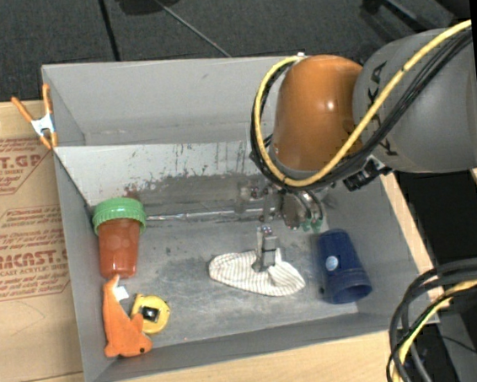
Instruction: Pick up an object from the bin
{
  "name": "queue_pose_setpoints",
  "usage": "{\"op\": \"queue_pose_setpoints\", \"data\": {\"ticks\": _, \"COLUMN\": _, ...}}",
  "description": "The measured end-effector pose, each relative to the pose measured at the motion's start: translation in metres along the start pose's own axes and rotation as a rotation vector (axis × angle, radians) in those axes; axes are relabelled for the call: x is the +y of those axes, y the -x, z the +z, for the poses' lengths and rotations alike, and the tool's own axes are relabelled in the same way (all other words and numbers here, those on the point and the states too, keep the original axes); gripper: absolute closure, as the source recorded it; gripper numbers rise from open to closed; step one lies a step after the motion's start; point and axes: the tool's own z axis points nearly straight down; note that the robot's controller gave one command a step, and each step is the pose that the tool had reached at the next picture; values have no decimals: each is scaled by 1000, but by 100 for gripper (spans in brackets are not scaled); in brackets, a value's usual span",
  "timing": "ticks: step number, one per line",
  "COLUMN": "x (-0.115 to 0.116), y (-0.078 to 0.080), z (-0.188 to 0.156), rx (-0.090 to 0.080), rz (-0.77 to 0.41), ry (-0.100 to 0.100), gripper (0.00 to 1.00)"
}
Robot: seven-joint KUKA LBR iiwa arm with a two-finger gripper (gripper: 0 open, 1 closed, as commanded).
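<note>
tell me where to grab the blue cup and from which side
Probably across the middle of the blue cup, coming straight down. It lies on its side, lengthwise up-down in the view, so its rounded flanks face the view's left and right, apart from the cloth.

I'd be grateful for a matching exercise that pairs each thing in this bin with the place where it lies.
Things:
1. green-lidded jar
2. orange toy
3. white cloth
4. blue cup

Places:
A. right part of the bin, beside the cloth
B. lower-left corner of the view
C. middle of the floor, under the tool
D. by the left wall, above the toy

Pairs: 1-D, 2-B, 3-C, 4-A
</note>
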Motion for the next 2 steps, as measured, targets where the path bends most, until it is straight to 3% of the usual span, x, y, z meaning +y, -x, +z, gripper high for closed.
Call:
{"op": "queue_pose_setpoints", "data": {"ticks": 1, "x": 0, "y": 2, "z": -5, "rx": -8, "rz": 0, "ry": 0, "gripper": 0}}
{"op": "queue_pose_setpoints", "data": {"ticks": 2, "x": -9, "y": -11, "z": 36, "rx": -16, "rz": 11, "ry": 1, "gripper": 0}}
